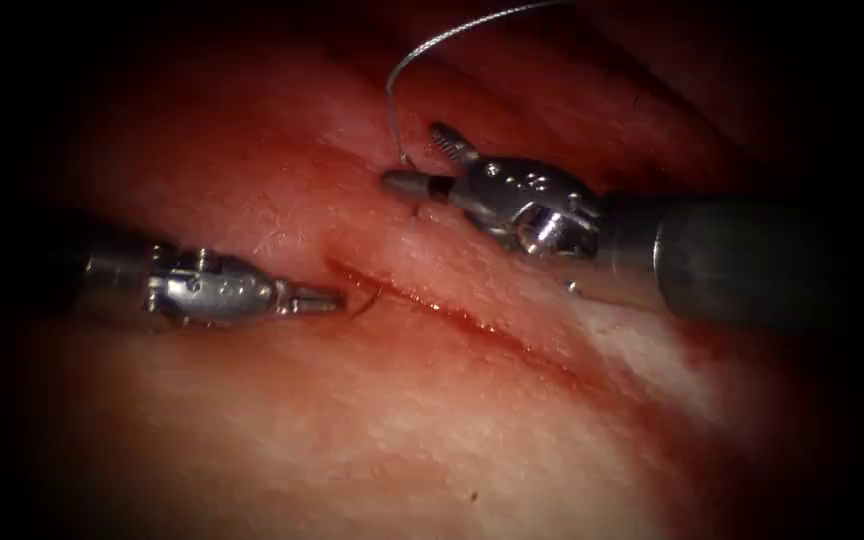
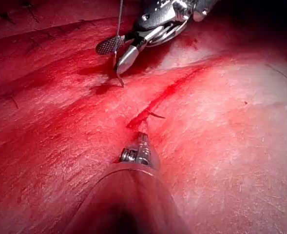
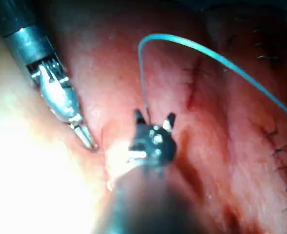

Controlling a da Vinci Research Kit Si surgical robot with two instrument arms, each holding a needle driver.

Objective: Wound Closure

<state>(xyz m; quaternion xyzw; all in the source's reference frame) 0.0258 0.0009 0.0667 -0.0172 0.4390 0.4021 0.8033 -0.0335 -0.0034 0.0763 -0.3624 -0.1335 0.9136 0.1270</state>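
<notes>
The cut [image 1: 472,320] runs slantwise across the tissue [image 1: 372,430], lined with red fluid. The curved needle is in the tissue. Its dark tip [image 1: 367,300] pokes out at the cut's upper end, and its tail [image 2: 119,78] stands out of the tissue to the right of the cut. My left tool [image 1: 337,298] lies left of the cut, jaws shut on nothing, tips just short of the needle tip [image 2: 155,115]. My right tool [image 1: 417,157] hovers with open jaws over the needle's tail. The thread [image 1: 422,50] rises from there between the jaws and arcs away.
Red fluid [image 2: 99,73] stains the tissue around the needle's entry point. Short dark stitches [image 3: 275,141] from earlier closures mark the tissue beyond the right tool. The right tool's thick shaft [image 1: 732,260] crosses the tissue on the right.
</notes>
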